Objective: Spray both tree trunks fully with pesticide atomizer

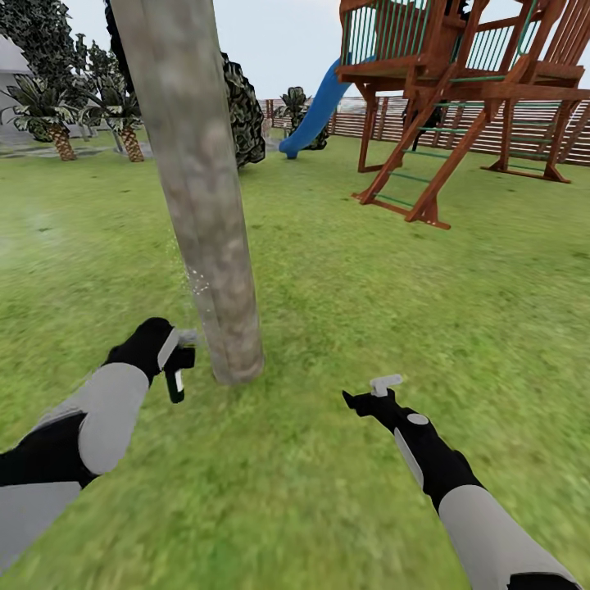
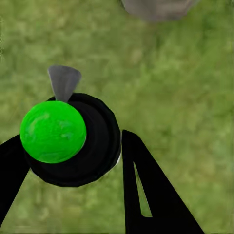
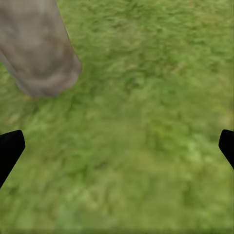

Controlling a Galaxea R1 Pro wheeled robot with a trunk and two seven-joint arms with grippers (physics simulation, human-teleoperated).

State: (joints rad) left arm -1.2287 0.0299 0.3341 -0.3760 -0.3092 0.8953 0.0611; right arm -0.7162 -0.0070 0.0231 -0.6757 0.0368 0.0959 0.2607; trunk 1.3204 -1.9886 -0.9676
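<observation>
A thick mottled beige-grey tree trunk (image 1: 205,221) rises from the lawn just ahead, leaning slightly left toward the top. My left gripper (image 1: 180,351) is shut on the pesticide atomizer (image 1: 176,382), a small black sprayer with a white patch, held just left of the trunk's base. A few pale specks float beside the bark above it. In the left wrist view the atomizer (image 2: 92,146) shows as a black round body with a green ball and a grey nozzle, between my fingers (image 2: 146,195), with the trunk's base (image 2: 156,7) beyond. My right gripper (image 1: 373,395) is open over grass; its wrist view shows the trunk (image 3: 41,53).
A wooden play tower (image 1: 459,90) with a blue slide (image 1: 315,111) stands at the back right before a brown slat fence (image 1: 533,123). Short palms (image 1: 57,123) and dark shrubs (image 1: 242,111) stand at the back left. Open lawn (image 1: 369,279) lies all around.
</observation>
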